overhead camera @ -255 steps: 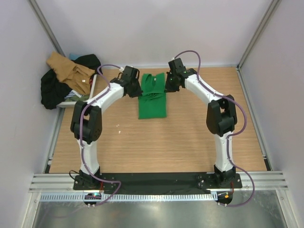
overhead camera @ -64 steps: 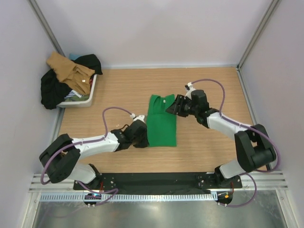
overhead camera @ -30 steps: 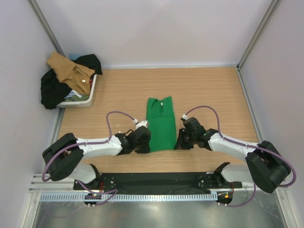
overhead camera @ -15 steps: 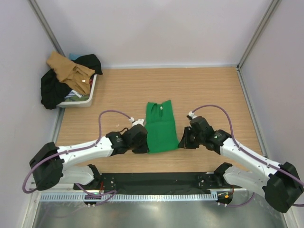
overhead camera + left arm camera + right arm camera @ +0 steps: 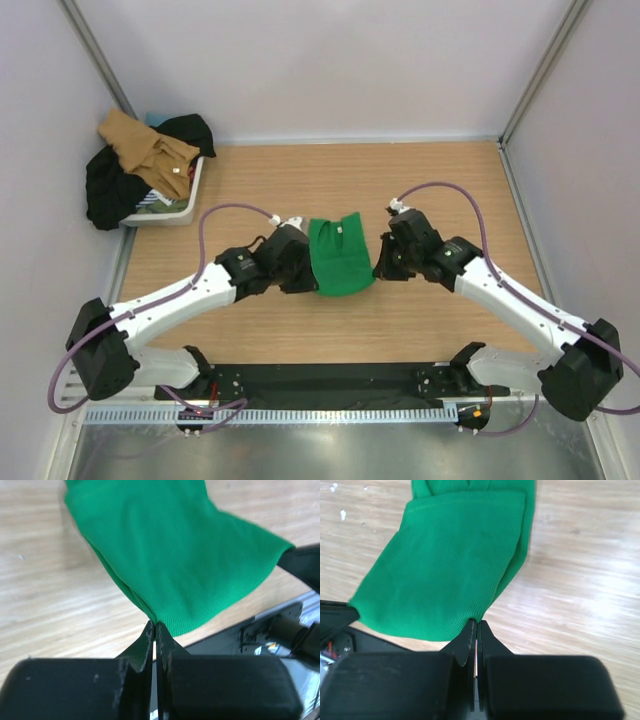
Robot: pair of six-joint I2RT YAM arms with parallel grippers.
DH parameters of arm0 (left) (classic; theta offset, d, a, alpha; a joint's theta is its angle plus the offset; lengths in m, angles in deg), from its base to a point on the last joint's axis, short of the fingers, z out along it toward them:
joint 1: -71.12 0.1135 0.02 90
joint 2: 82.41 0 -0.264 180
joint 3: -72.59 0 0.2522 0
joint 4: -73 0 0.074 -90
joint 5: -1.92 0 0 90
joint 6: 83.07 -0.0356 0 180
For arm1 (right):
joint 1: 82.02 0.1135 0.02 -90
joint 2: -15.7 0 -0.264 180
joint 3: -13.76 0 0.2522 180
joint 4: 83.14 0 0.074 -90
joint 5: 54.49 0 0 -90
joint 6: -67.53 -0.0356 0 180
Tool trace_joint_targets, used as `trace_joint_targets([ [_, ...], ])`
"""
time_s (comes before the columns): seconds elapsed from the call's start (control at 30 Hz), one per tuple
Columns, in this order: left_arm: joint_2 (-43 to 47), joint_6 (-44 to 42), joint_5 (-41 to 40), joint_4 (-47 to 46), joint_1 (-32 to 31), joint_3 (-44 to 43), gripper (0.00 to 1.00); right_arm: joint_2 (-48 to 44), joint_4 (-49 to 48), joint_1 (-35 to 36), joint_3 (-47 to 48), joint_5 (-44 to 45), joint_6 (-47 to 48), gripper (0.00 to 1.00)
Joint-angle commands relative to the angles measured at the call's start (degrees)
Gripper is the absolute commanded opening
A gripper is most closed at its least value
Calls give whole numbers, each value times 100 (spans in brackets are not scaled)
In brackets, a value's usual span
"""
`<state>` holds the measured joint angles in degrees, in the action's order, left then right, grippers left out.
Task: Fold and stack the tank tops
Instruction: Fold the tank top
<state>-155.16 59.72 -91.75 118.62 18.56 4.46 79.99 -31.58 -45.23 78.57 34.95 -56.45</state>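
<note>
- Top external view: the green tank top [image 5: 338,255] lies at the centre of the table [image 5: 430,180] between my two arms. Its near hem is raised off the wood and doubled back toward 12 o'clock.
- Left wrist view: my left gripper [image 5: 155,626] is pinched tight on one hem corner.
- Right wrist view: my right gripper [image 5: 475,623] nips the opposite corner the same way.
- Risk, in my judgement: each hold takes only a sliver of cloth. Uneven travel between the arms could pull a corner free or skew the fold.
- Risk: the pinched edge looks layered, so an under-layer could slip out and bunch.
- Container: the white tray [image 5: 192,190] at 10 o'clock holds the tan tank top [image 5: 140,140], heaped over dark garments [image 5: 110,190] that spill past its rim.
</note>
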Motion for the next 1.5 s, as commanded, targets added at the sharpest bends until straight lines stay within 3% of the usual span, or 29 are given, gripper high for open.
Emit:
trace_joint_targets([
  [0.0, -195, -322, 348, 111, 464, -293, 0, 381, 131, -41, 694, 468, 391, 1],
  [0.23, -827, -656, 1007, -13, 1431, -810, 0, 1313, 123, -637, 1451, 425, 734, 1],
  [0.6, -2347, -1043, 1306, 171, 1976, -2444, 0, 2578, 69, -1403, 2637, -251, 1077, 1],
  [0.8, -2481, -1149, 1394, 304, 2047, -2799, 0, 2835, 149, -1482, 2982, -436, 1130, 1],
  [1.07, -1648, -964, 1395, -39, 1828, -1578, 0, 1974, -167, -1395, 1683, -850, 928, 1],
  [1.47, 14, 55, 498, -259, 80, 180, 0, -355, 288, -578, -120, -542, 147, 1],
])
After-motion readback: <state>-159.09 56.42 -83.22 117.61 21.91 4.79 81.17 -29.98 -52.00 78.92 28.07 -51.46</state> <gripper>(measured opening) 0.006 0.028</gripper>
